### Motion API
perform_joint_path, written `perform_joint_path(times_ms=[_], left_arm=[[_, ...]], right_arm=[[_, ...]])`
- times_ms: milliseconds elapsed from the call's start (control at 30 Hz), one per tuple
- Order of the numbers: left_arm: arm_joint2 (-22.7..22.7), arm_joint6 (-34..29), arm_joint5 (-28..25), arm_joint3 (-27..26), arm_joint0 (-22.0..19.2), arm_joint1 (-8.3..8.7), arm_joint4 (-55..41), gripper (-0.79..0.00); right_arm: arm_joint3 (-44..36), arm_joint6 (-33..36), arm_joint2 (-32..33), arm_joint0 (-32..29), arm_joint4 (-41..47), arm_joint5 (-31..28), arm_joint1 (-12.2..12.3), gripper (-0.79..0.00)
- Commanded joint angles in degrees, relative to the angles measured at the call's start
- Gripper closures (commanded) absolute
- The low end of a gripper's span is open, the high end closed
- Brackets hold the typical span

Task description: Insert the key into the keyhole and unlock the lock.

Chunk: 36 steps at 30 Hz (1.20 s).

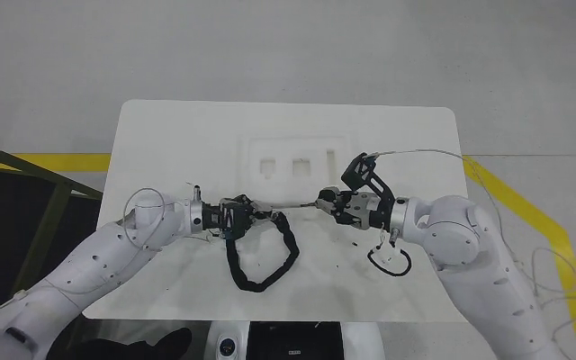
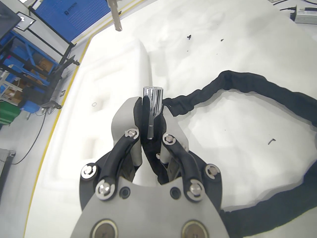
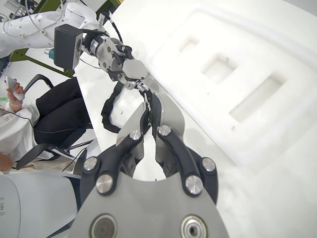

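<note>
While well inside table point(image 1: 180, 135) edges, left jaws tight on lock point(image 2: 153, 100); right jaws tight on key point(image 2: 114, 13).

You see a mirror-bright chrome lock cylinder point(image 2: 153, 99) joined to a chain point(image 2: 247, 85) in a plain black fabric sleeve. The key point(image 2: 115, 13) is silver-grey. Your table point(image 1: 153, 144) and foam tray point(image 1: 252, 148) are plain white. The left gripper point(image 2: 151, 115) and right gripper point(image 3: 151, 110) are pale grey metal with black links. A yellow stripe point(image 1: 54, 162) crosses the grey floor point(image 1: 270, 45).
</note>
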Motion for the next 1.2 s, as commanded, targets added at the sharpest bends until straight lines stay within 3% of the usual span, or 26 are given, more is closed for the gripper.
perform_joint_path(times_ms=[0, 167, 400, 500, 900, 1167], left_arm=[[-1.55, -1.47, 2.16, -1.6, 1.88, 0.64, -0.15, 0.0], [-4.96, -4.35, 5.98, -5.14, 6.32, 1.91, -1.63, 0.0], [-8.03, -2.18, 6.91, -5.85, 10.32, 2.53, -4.4, 0.0], [-7.71, 1.4, 1.97, -5.6, 9.94, 2.34, -3.64, 0.0], [-7.71, 1.4, 1.97, -5.6, 9.94, 2.34, -3.64, 0.0], [-8.49, -2.88, 3.22, -5.25, 11.25, 1.62, -5.91, 0.0]], right_arm=[[0.07, 0.03, -1.18, 0.77, 0.23, 0.49, -0.17, 0.0], [0.12, -1.15, -3.37, 1.98, 1.25, 2.39, -0.61, 0.0], [0.94, -3.71, -4.91, 2.46, 1.15, 4.48, -1.04, 0.0], [0.94, -3.71, -4.91, 2.46, 1.15, 4.48, -1.04, 0.0], [0.94, -3.71, -4.91, 2.46, 1.15, 4.48, -1.04, 0.0], [-1.36, 0.24, -6.01, 0.93, 2.12, 9.88, -0.99, 0.0]])
